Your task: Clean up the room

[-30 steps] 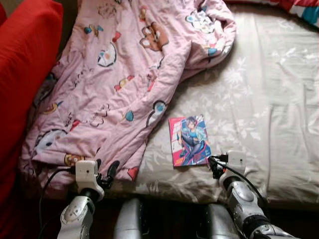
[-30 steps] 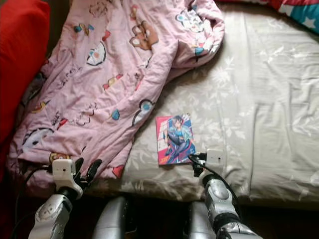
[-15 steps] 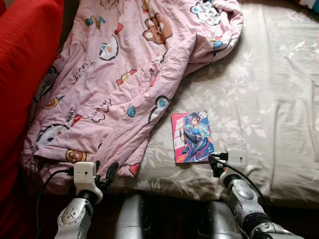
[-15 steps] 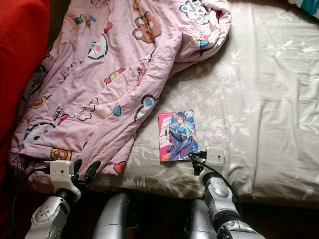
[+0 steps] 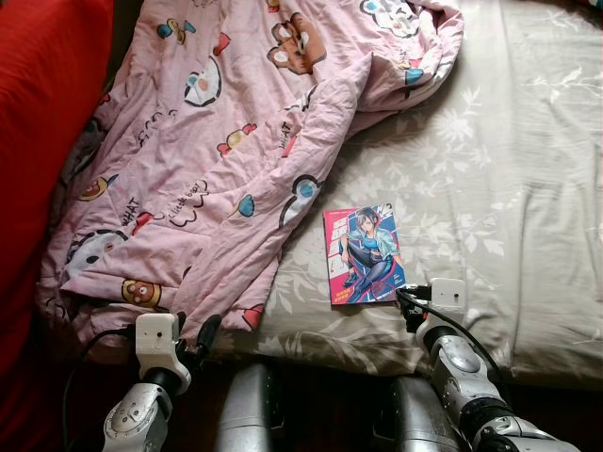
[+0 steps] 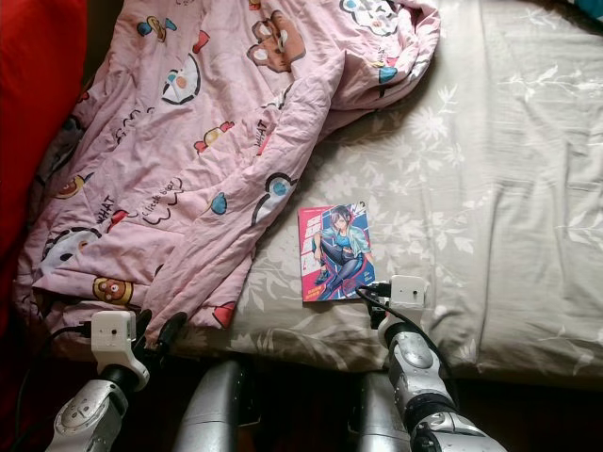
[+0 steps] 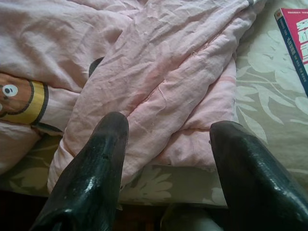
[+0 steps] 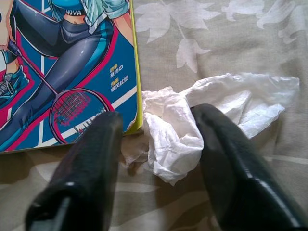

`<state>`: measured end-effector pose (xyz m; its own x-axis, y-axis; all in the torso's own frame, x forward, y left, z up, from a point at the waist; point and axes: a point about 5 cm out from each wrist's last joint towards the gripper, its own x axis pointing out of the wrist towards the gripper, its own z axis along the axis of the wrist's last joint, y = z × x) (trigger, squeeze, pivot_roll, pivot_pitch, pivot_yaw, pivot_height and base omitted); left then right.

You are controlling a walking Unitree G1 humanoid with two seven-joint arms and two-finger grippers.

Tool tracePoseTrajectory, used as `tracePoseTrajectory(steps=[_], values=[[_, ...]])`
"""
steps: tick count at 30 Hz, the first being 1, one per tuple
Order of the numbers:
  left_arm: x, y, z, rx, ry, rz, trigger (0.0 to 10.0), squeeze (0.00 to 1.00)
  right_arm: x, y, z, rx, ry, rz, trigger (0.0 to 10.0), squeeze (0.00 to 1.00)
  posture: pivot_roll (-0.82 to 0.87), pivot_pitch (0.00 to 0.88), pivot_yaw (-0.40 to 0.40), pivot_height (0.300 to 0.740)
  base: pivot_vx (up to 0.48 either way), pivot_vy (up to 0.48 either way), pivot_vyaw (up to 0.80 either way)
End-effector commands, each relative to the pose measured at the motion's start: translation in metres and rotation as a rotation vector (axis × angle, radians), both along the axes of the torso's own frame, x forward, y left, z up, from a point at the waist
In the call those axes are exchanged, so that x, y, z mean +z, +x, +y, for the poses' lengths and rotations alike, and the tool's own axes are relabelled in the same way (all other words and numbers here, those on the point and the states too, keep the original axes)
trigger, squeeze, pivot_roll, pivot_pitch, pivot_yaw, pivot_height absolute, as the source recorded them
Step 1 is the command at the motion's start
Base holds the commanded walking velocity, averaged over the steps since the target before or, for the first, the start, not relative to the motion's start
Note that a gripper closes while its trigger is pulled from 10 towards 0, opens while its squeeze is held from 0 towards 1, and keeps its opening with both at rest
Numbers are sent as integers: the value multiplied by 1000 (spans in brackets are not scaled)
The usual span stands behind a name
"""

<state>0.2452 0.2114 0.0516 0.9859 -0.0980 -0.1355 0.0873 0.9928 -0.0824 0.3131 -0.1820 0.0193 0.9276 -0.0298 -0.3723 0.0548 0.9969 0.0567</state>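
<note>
Little looks tidied yet: the right hand, fingers spread and empty, straddles a crumpled tissue touching the comic book near the bed's front edge, while the left hand gapes before the rumpled pink quilt.

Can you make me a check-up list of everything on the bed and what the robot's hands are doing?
Surface: bed sheet, beige with leaf print, wrinkled.
Job's things: comic book lying flat, cover up; crumpled white tissue touching the book's corner.
Clutter: pink cartoon blanket bunched over the robot's left side of the bed.
Grippers: right gripper open, fingers either side of the tissue; left gripper open, at the blanket's edge.
Cables: black cable looping from the left wrist; another by the right wrist.
Surroundings: red cushion at far left.
</note>
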Motion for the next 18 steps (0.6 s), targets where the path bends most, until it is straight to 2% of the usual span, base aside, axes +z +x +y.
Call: tracePoseTrajectory(steps=[1,18], values=[[-9,-11,9,27,13,54,10000,0,-15,-13,2,1,3,71,0,0,111,404,114,650,0,0,0],[-13,-17,7,36,3,72,10000,0,-18,-15,-4,-19,-15,92,0,0,120,410,104,650,0,0,0]])
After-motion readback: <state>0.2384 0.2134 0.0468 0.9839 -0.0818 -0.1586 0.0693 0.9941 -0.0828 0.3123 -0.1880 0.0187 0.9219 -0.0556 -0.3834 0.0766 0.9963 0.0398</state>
